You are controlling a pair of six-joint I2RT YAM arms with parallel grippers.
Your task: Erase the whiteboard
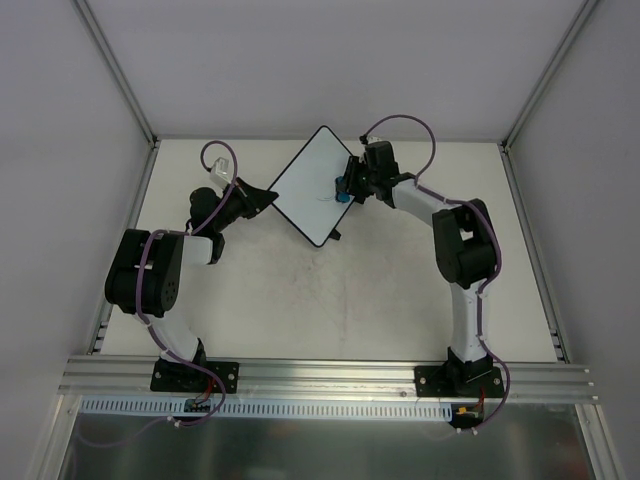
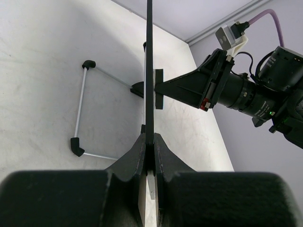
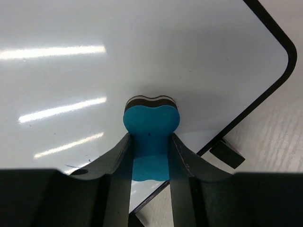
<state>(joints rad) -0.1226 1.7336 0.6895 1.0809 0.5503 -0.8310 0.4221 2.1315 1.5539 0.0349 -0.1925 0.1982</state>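
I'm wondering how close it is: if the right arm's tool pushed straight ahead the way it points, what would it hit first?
The flat white black-rimmed whiteboard. The right tool grips a blue rounded foam eraser whose front edge seems pressed on the board's face, though contact is hard to confirm.

One whiteboard, one blue eraser, one counter and two pincers are counted: left pincer, right pincer.
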